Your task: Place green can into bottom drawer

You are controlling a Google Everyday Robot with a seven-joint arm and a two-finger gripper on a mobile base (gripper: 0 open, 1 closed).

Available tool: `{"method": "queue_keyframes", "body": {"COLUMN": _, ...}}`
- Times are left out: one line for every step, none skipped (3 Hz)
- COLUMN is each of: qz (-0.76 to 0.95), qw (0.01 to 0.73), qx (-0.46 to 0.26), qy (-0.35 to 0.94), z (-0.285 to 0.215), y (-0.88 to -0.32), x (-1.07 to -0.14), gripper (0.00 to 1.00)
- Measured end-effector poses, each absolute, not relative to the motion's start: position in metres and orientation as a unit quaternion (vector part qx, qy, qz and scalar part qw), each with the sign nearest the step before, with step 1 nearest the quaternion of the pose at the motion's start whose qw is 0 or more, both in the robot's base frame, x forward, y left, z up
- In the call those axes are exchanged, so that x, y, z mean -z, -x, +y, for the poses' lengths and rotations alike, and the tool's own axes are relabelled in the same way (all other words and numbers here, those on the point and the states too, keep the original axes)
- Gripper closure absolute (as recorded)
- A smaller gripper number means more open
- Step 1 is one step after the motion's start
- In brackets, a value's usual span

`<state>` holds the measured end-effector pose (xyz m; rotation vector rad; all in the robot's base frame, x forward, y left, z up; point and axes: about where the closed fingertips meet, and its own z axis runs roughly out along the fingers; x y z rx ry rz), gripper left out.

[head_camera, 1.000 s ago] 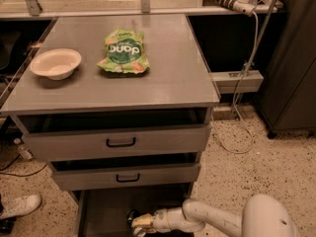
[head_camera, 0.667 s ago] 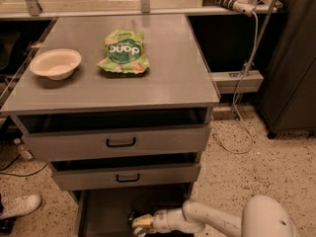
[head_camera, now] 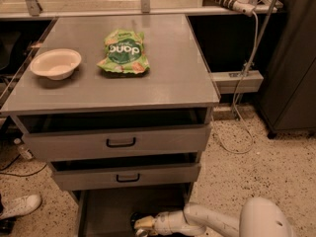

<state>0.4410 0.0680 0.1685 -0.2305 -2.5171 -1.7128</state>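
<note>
The green can [head_camera: 135, 219], a small aluminium drink can, showed only as a dark rounded shape low inside the bottom drawer [head_camera: 108, 209], the wide shallow grey metal tray pulled out at floor level. Its label colour could not be made out there, so taking that shape for the can was a judgement. It sat near the front of the drawer's flat floor, right of the middle, touching or just beside the tip of the gripper [head_camera: 143, 225].

The pale gripper reached in from the right, low and nearly level, on the end of the white jointed arm [head_camera: 197, 219]. That posture suited the job: the drawer lay beneath two others, so the arm had to come in under them. The jaws were closed, but whether they held the can or had let it go, I cannot tell. If the shape was the can, the task looked close to done, with it already inside the drawer's walls.

Above, the two grey drawers with black handles [head_camera: 121, 142] stood slightly ajar. On the grey bench [head_camera: 168, 83] a shallow cream bowl [head_camera: 56, 63] rested at the left and a flat green snack bag with white lettering [head_camera: 123, 52] lay near the middle, both well apart from the work below.
</note>
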Motion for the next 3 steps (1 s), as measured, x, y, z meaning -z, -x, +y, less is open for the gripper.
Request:
{"method": "queue_keyframes", "body": {"qz": -0.826, "qw": 0.043, "qx": 0.557, "qy": 0.081, "z": 0.067, "y": -0.441, "x": -0.160, "gripper": 1.00}}
{"method": "queue_keyframes", "body": {"qz": -0.829, "qw": 0.043, "qx": 0.551, "qy": 0.085, "z": 0.066, "y": -0.441, "x": -0.154, "gripper": 1.00}}
{"method": "queue_keyframes", "body": {"qz": -0.828, "qw": 0.052, "qx": 0.549, "qy": 0.104, "z": 0.057, "y": -0.434, "x": -0.143, "gripper": 1.00}}
